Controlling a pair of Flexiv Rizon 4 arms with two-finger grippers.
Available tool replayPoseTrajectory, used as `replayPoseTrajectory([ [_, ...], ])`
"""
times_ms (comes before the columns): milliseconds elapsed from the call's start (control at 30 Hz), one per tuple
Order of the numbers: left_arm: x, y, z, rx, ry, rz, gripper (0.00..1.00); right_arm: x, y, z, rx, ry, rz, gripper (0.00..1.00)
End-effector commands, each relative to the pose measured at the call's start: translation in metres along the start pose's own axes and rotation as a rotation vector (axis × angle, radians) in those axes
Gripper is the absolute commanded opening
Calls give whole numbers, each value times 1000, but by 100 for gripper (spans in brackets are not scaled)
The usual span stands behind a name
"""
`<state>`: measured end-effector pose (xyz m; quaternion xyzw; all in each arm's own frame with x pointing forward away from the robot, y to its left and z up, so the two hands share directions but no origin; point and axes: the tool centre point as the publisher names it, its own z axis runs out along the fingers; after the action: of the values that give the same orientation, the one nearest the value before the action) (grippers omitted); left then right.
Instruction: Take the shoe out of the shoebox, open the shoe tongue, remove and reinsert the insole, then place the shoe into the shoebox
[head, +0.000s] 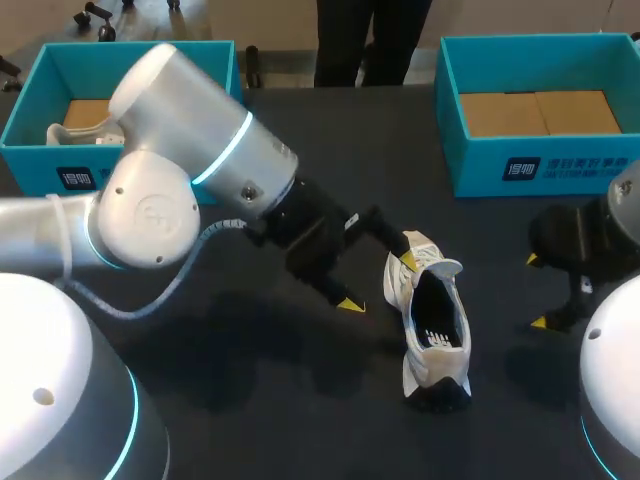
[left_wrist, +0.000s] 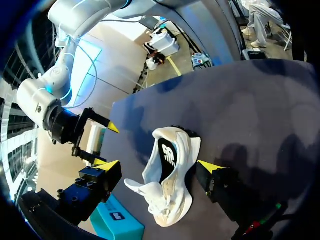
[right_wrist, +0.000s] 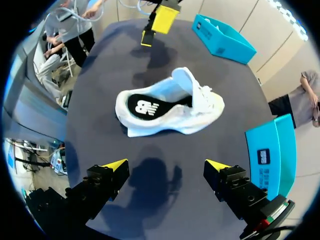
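The left gripper (head: 379, 283), wide open and empty, could shove the white sneaker (head: 432, 330) rightward if one finger touches first.

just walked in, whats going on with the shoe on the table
A white shoe sits out on the dark table, clear of the left shoebox and the right shoebox, with its dark insole showing inside. The left gripper is open, its fingers above and to the left of the shoe, not clamped. The right gripper is open too, off to the side and not touching the shoe.
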<state>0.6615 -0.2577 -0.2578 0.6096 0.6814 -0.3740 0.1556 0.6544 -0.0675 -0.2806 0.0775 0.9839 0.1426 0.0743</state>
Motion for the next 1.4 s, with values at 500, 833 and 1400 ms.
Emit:
replayPoseTrajectory([
  [500, -2, 0, 0, -3, 14, 0, 100, -12, -62, -104, 67, 31, 14, 100],
  [833, -9, 2, -3, -19, 97, 123, 100, -25, -78, -134, 73, 59, 96, 100],
  [1400, -10, 0, -7, -106, 364, 344, 100, -34, -79, -144, 75, 29, 101, 100],
])
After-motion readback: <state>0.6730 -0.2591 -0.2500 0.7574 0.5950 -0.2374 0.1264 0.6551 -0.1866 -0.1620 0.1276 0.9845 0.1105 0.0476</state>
